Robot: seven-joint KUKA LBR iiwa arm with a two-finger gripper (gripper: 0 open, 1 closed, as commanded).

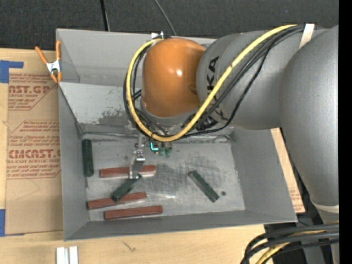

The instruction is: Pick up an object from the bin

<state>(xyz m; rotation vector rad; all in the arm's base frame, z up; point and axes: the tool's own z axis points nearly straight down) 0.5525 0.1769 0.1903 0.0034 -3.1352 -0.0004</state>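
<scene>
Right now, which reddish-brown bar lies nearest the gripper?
The uppermost reddish-brown bar, right under the gripper; the other two bars lie lower in the view, clear of it.

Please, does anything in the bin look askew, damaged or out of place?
Nothing looks damaged or spilled. There is one small oddity: a dark green stick lies slanted, and its lower end seems to rest on a brown stick, just below the pincer.

- Cardboard sheet (27,125) at the left edge of the frame, red print cut off by the edge: large "CAST.GP" near the top and "LL-CAST ACRYLIC SHEE" lower down. The finer lines are too small to read.
- Grey arm (258,76), upper middle, large black letters partly behind yellow cables (242,51); "KA" can be made out.
</scene>
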